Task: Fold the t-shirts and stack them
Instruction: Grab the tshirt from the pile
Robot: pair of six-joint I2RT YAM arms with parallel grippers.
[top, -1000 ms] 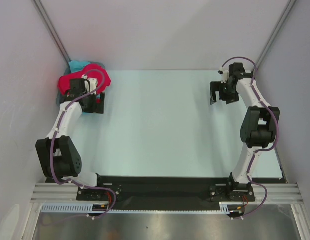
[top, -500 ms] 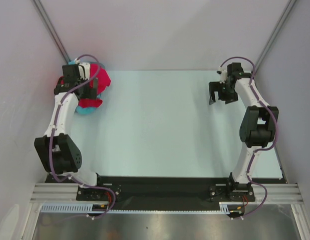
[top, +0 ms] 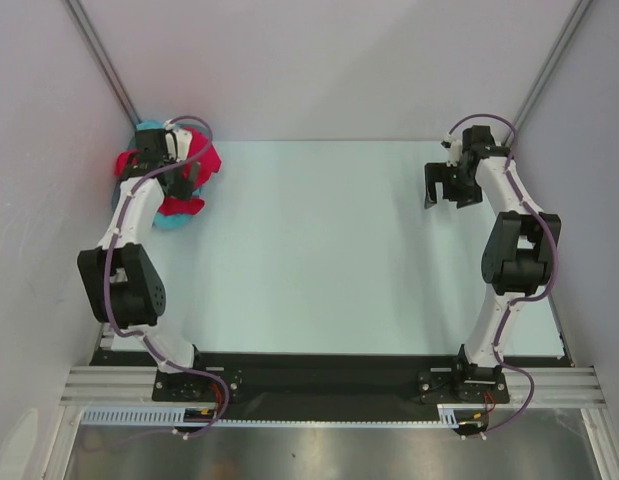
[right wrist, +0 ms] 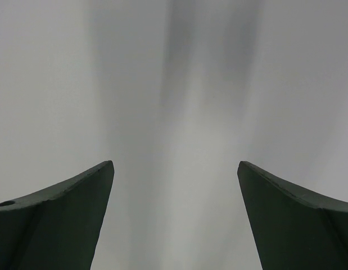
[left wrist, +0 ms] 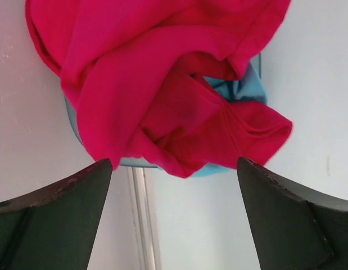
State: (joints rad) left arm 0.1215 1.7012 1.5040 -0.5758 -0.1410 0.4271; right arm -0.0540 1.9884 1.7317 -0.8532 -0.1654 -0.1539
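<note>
Since the left arm has swung deeper into the far-left corner over the past second, the left end effector now hangs straight over the heap of shirts. Its fingers are spread wide with nothing between them. No cloth gripped yet.

Heap: red t-shirt crumpled on top, spilling over a grey-blue rim, which I take to be a tub. Turquoise t-shirt lies underneath, showing only through a gap in the red folds and along the near and far edges. A second ago the turquoise peeked out behind the red in the overhead view; now it shows on the near side too. I can't tell whether the cloth was nudged or the arm simply uncovers a different part.

Meaning for the task: folding not started, nothing laid flat, no stack. I judge this to be the line-up for a first pick, probably the red one.

Middle: pale tabletop; the shirts are all off in the corner.

Right: right end effector fully open, holding nothing, hovering over the far-right part of the tabletop. It has drifted slightly toward the right wall. Its wrist view gives only blank surface.

Hard to make out:
- The red shirt could also be called pink.
- How many shirts sit under the red one is hidden.
- Overhead, the left wrist covers much of the pile.
- The tub's depth is cut off.
</note>
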